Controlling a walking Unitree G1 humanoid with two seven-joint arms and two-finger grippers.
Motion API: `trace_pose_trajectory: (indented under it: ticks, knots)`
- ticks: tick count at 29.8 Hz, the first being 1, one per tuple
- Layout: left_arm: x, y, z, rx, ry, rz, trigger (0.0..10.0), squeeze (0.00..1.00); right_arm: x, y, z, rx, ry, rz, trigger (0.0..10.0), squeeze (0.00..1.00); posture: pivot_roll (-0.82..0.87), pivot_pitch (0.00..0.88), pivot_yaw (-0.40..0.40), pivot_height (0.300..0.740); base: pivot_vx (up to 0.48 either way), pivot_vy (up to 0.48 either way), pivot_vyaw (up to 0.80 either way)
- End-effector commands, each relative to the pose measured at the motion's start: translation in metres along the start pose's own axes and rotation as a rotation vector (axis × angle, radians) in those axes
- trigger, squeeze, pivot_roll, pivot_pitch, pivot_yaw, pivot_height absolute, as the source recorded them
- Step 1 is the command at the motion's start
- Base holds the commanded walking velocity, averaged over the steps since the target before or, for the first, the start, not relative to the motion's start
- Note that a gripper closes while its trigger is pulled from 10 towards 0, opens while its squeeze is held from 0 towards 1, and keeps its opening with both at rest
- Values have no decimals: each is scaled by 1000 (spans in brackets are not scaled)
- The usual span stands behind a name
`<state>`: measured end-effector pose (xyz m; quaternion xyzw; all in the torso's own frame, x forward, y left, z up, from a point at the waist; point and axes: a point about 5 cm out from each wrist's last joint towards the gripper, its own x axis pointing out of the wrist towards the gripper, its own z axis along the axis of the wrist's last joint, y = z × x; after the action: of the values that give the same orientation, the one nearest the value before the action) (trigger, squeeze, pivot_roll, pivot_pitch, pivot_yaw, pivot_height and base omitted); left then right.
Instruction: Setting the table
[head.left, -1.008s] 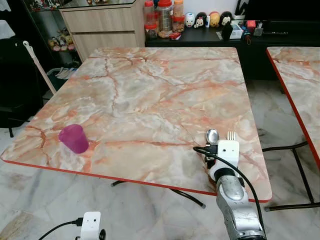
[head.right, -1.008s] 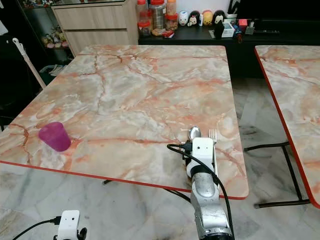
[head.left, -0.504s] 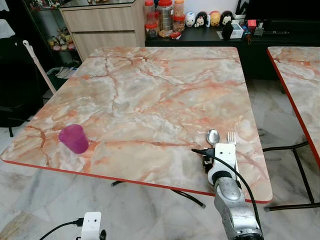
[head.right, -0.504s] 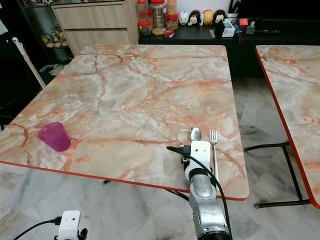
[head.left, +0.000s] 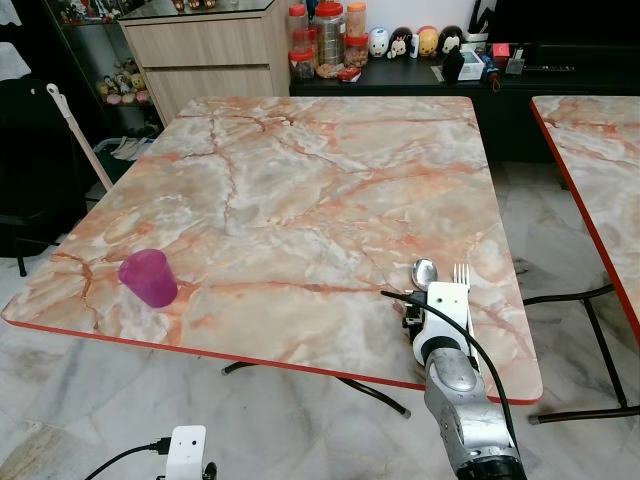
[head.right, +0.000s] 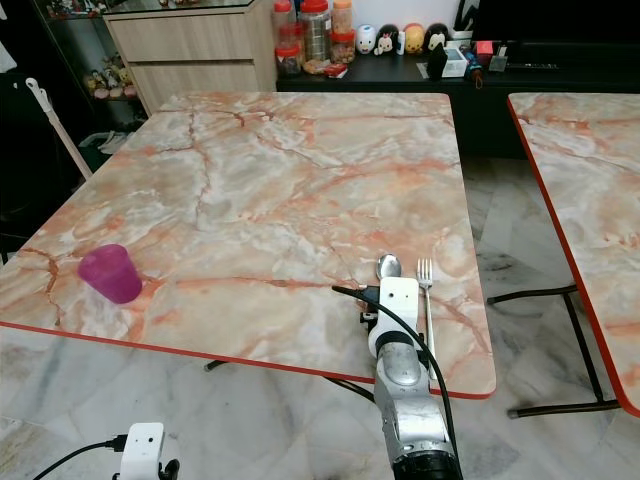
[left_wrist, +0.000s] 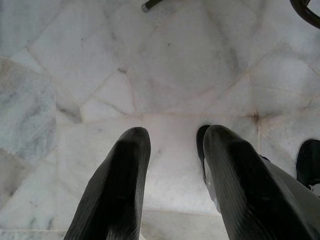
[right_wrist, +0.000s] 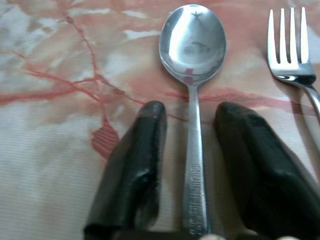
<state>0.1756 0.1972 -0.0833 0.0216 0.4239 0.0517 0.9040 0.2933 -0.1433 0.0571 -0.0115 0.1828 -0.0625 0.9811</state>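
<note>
A silver spoon (right_wrist: 192, 50) and a fork (right_wrist: 290, 55) lie side by side on the marble table (head.left: 300, 190) near its front right corner. My right gripper (right_wrist: 192, 107) sits low over the spoon's handle, open, with one black finger (right_wrist: 142, 150) on each side and a gap to the metal. From the head, the spoon's bowl (head.left: 425, 271) and the fork's tines (head.left: 461, 272) show just beyond the right wrist (head.left: 447, 305). A purple cup (head.left: 148, 277) stands upright near the front left corner. My left gripper (left_wrist: 175, 132) hangs open over the floor.
A second marble table (head.left: 590, 150) stands to the right across a gap of tiled floor. Behind the table are a wooden cabinet (head.left: 200, 50) and a dark sideboard with jars (head.left: 325, 40) and figurines. A black chair (head.left: 30, 150) is at the left.
My right arm has come down a little toward the table's top. The spoon, fork and cup have not moved.
</note>
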Motion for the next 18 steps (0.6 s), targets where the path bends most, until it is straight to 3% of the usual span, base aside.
trace_pose_trajectory:
  ticks: [1, 18]
  knots:
    - [-1, 1, -5, -6, 27, -1, 10000, 0, 0, 0, -16, -3, 91, 4, 0, 0, 6, 55, 80, 740, 0, 0, 0]
    - [2, 3, 4, -3, 17, -2, 10000, 0, 8, 10, -1, -15, 41, 40, 0, 0, 7, 42, 92, 740, 0, 0, 0]
